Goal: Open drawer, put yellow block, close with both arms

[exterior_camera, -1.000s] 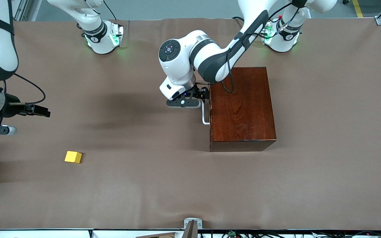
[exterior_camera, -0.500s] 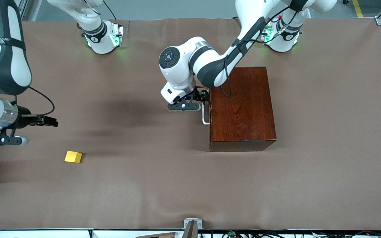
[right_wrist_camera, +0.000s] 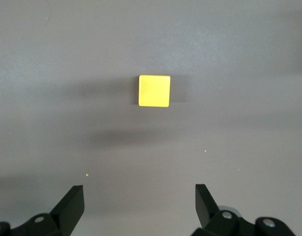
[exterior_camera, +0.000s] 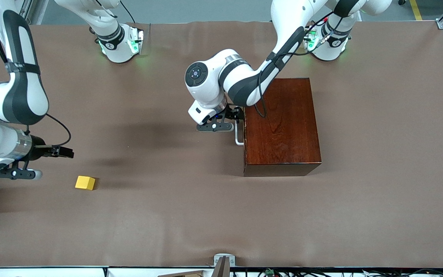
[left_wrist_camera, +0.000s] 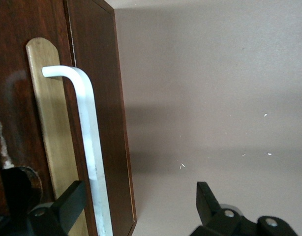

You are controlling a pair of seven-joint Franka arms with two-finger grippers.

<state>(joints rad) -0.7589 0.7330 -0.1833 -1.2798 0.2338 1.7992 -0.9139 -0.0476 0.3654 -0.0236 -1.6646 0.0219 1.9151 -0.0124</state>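
The reddish-brown wooden box point(exterior_camera: 281, 123) stands on the table with its drawer shut. The drawer's white bar handle point(exterior_camera: 238, 137) faces the right arm's end. My left gripper point(exterior_camera: 238, 115) is at the handle's upper part. In the left wrist view the white handle point(left_wrist_camera: 89, 137) lies between the open fingers point(left_wrist_camera: 68, 202) of the left gripper point(left_wrist_camera: 138, 199), not clamped. The yellow block point(exterior_camera: 85, 182) lies on the table toward the right arm's end. My right gripper point(exterior_camera: 67, 152) hovers open and empty close to it. The right wrist view shows the block point(right_wrist_camera: 154, 91) ahead of the right gripper point(right_wrist_camera: 138, 194).
Brown cloth point(exterior_camera: 175, 215) covers the whole table. The two arm bases point(exterior_camera: 121, 42) stand along the edge farthest from the front camera. A small metal bracket point(exterior_camera: 223, 261) sits at the table edge nearest the front camera.
The right arm has swung toward the yellow block, with its gripper now closer to it. The left gripper has lowered slightly at the handle. The box and block have not moved.
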